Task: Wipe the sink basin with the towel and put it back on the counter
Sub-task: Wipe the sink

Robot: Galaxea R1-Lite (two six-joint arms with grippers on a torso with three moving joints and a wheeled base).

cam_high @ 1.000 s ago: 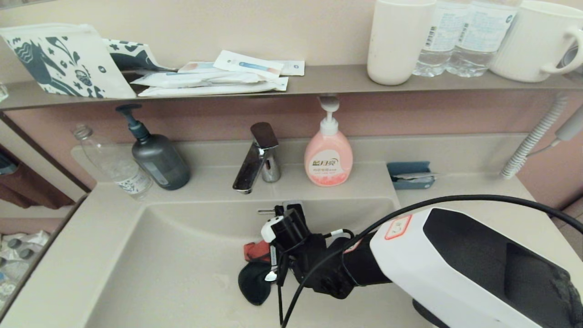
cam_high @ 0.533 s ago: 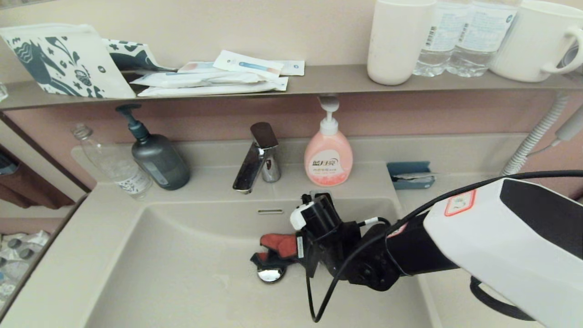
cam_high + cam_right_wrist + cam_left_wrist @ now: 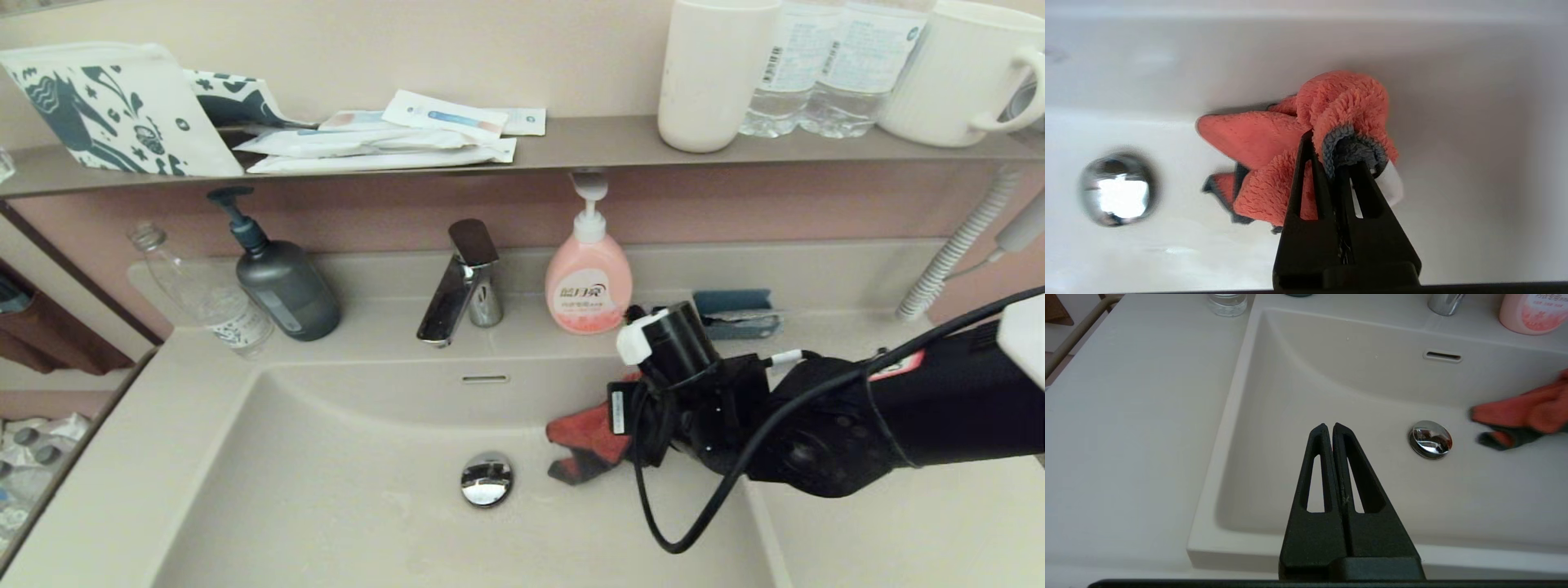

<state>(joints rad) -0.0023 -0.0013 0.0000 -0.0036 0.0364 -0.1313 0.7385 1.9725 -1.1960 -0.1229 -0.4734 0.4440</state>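
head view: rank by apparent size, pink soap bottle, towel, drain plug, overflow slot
Largest to smallest as they look in the head view:
1. pink soap bottle
2. towel, partly hidden by the right gripper clamping it
3. drain plug
4. overflow slot

Soft, even indoor light; drain plug (image 3: 1117, 189) blurred and glaring in right wrist view

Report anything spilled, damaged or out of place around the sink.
Nothing stands out. The right gripper holds the towel bunched in the sink basin, right of the drain plug. No spills show.
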